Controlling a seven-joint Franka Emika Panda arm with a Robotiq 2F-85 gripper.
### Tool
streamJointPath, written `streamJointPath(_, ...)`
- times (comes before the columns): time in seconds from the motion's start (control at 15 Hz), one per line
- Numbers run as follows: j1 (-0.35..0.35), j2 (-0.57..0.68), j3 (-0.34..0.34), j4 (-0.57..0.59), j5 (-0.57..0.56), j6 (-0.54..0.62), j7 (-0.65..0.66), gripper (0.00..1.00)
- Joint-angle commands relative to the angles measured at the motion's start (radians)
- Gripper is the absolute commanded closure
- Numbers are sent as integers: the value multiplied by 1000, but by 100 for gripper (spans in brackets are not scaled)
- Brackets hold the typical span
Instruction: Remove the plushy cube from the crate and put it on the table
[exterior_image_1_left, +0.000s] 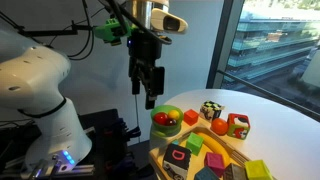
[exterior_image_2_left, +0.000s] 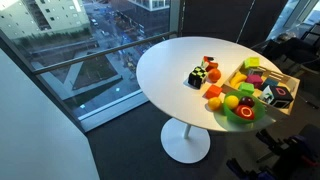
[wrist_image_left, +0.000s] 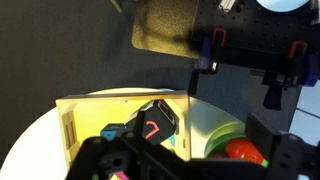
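The plushy cube (exterior_image_1_left: 177, 160) is dark with a pink letter D and lies in the light-wood crate (exterior_image_1_left: 160, 150) on the round white table (exterior_image_1_left: 265, 110). In the wrist view the cube (wrist_image_left: 155, 125) sits tilted in the crate's corner (wrist_image_left: 95, 105). It also shows in an exterior view (exterior_image_2_left: 283, 97) inside the crate (exterior_image_2_left: 277, 88). My gripper (exterior_image_1_left: 148, 88) hangs open and empty, well above the table's edge, beside the green bowl and short of the crate. Its dark fingers frame the bottom of the wrist view (wrist_image_left: 195, 162).
A green bowl (exterior_image_1_left: 166, 122) with red and orange fruit stands next to the crate. A black cube with pale spots (exterior_image_1_left: 210, 110), a red cube with green marks (exterior_image_1_left: 238, 125) and loose fruit lie on the table. Several coloured blocks fill the crate. Windows lie behind the table.
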Motion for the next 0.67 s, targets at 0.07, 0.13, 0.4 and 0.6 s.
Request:
streamJointPath(0.07,10,-1,-8,2,-5,-4,5,0)
streamJointPath(0.13,10,-1,-8,2,-5,-4,5,0)
streamJointPath(0.4,17,23,-1,7,0,25,27,0)
streamJointPath(0.6,25,63,5,15,5,86,53,0)
